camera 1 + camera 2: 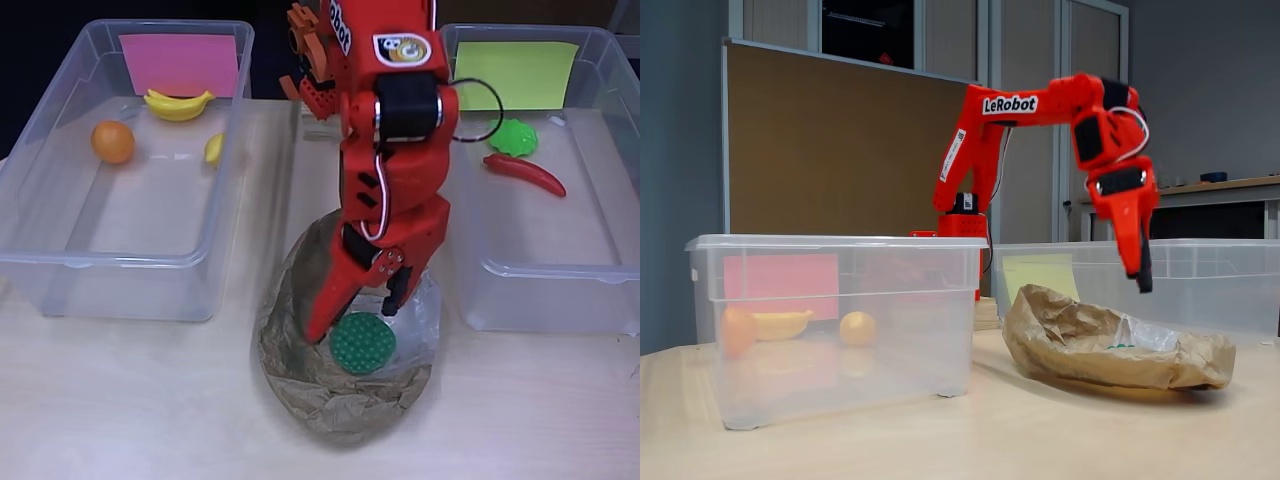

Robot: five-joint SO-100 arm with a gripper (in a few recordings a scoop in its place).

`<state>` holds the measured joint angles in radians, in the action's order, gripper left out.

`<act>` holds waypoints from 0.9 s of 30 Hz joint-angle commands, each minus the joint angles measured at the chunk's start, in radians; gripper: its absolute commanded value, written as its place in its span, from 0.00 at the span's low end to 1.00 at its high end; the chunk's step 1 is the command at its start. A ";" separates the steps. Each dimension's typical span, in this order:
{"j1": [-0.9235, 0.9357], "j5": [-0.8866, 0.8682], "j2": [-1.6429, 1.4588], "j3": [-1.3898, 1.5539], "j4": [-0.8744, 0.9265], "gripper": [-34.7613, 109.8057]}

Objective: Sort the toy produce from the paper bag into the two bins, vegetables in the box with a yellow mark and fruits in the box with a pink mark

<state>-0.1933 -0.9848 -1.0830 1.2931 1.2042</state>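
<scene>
Hanging above the paper bag, the red arm reads "LeRobot". Its gripper is parted, holding nothing, over a green dimpled toy disc inside the bag.

1. Overhead view looked down at a tilt on the table from close above, with the arm's base at the top edge and the near table edge at the bottom.
2. It framed the pink-marked bin at left, the yellow-marked bin at right and the paper bag low in the centre.
3. Fixed view sat low, near tabletop height, at the table's front side, facing horizontally toward the arm and a brown panel behind.
4. It stood close to the pink-marked bin, which loomed large at left.
5. Both views shared both bins, bag and arm.
</scene>
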 commanded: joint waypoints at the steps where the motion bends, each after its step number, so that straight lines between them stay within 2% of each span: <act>1: -0.011 -0.040 0.066 0.014 0.003 0.57; 8: -0.015 -0.115 0.172 -0.006 0.061 0.61; 19: -0.110 -0.087 0.351 -0.296 0.123 0.59; 27: -0.100 -0.012 0.371 -0.313 0.158 0.48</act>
<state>-0.2715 -1.0078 -0.6964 1.0063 1.3346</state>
